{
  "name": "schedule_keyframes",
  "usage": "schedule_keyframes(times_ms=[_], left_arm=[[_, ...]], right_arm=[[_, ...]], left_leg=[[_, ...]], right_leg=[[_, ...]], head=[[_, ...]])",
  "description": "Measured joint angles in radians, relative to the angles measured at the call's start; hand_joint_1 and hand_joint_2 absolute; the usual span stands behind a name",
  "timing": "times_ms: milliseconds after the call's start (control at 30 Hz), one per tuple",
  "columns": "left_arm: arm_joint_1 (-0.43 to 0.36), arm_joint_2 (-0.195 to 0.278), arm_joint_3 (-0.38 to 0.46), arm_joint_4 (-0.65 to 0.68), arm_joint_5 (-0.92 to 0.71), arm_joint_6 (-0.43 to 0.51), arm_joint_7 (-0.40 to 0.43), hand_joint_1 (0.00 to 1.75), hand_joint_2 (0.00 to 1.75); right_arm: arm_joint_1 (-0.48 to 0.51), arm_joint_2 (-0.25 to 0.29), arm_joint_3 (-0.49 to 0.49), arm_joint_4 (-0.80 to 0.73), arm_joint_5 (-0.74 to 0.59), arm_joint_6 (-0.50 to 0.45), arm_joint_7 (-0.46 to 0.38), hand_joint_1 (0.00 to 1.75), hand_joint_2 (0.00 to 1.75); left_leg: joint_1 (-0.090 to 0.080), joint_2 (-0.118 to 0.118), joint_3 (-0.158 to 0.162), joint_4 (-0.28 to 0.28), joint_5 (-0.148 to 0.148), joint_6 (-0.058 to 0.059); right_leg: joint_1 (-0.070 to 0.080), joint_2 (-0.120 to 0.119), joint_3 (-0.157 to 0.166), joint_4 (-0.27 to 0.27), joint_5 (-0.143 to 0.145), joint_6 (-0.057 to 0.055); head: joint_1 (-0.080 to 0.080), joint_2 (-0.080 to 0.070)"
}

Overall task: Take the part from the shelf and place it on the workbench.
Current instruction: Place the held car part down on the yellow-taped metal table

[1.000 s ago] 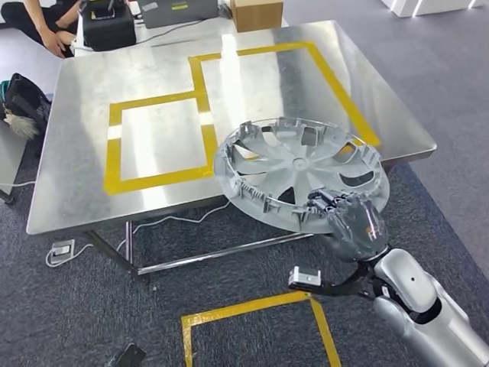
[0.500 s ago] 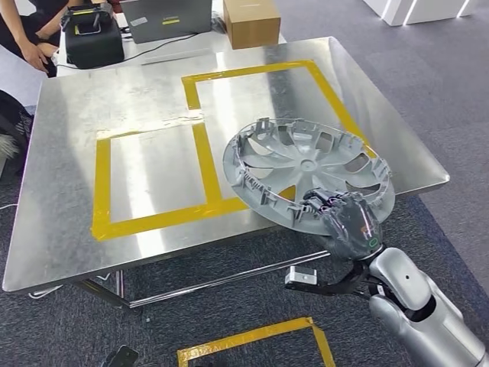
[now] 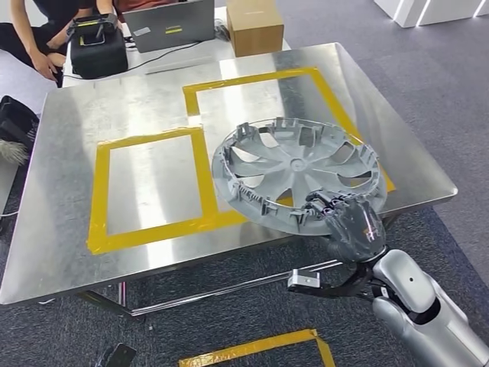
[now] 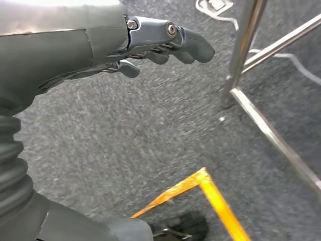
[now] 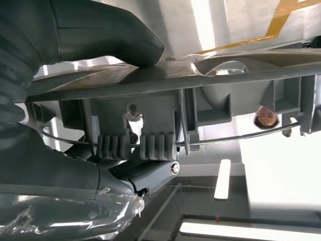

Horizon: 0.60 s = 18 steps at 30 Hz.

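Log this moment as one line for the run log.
stage: carry to bench | right hand: grips hubcap by near rim, above workbench front edge | left hand: empty, hanging over floor | placed: not yet

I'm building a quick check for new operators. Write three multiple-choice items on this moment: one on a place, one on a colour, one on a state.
1. Where is the wheel cover?
A. Flat inside the smaller yellow square
B. Over the workbench's near edge, by the larger yellow outline
C. On the carpet

2. What colour is the tape marking the workbench?
A. Yellow
B. Red
C. Blue

3. What is the right hand doing?
A. Hanging with nothing in it
B. Pressing on the cardboard box
C. Gripping the wheel cover's rim

Answers:
1. B, as the head view shows the cover above the front edge, overlapping the larger outline.
2. A, since both taped squares are yellow.
3. C, because the fingers wrap the near rim in the head view, and the right wrist view shows them clasping it from both sides.
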Motion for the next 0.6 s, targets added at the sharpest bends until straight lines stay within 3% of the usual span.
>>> schedule_keyframes(times_ms=[67, 133, 233, 300, 600], left_arm=[[0.002, -0.012, 0.024, -0.003, 0.000, -0.001, -0.037, 0.00, 1.75], [0.004, -0.029, 0.054, -0.005, -0.006, -0.003, -0.102, 0.00, 1.75], [0.005, -0.061, 0.104, -0.004, -0.020, -0.016, -0.190, 0.00, 1.75], [0.005, -0.080, 0.138, -0.004, -0.025, -0.049, -0.212, 0.00, 1.75], [0.010, -0.127, 0.236, -0.004, -0.054, -0.163, -0.248, 0.00, 1.75]], right_arm=[[0.003, 0.000, -0.001, 0.000, 0.000, 0.000, 0.002, 1.75, 1.75], [0.006, 0.000, -0.003, 0.000, 0.001, -0.003, 0.004, 1.75, 1.75], [0.018, 0.000, -0.012, 0.000, 0.001, -0.006, 0.007, 1.75, 1.75], [0.028, -0.001, -0.017, -0.001, 0.003, -0.008, 0.007, 1.75, 1.75], [0.042, -0.001, -0.028, -0.001, 0.008, -0.017, -0.002, 1.75, 1.75]], left_leg=[[0.000, 0.000, 0.003, -0.006, 0.002, 0.004], [0.000, 0.001, 0.006, -0.012, 0.005, -0.005], [0.005, 0.001, 0.008, -0.020, 0.008, -0.046], [0.008, 0.001, 0.008, -0.022, 0.008, -0.065], [0.008, 0.001, 0.007, -0.022, 0.007, -0.067]], right_leg=[[0.002, 0.001, 0.000, 0.000, 0.000, -0.006], [0.004, 0.001, -0.001, 0.000, 0.000, -0.013], [0.007, 0.000, -0.002, 0.000, 0.000, -0.020], [0.008, 0.000, -0.003, 0.000, 0.000, -0.022], [0.008, -0.001, 0.001, -0.007, 0.002, -0.020]], head=[[0.000, 0.000], [0.000, 0.000], [0.001, 0.000], [0.001, 0.000], [0.001, 0.000]])
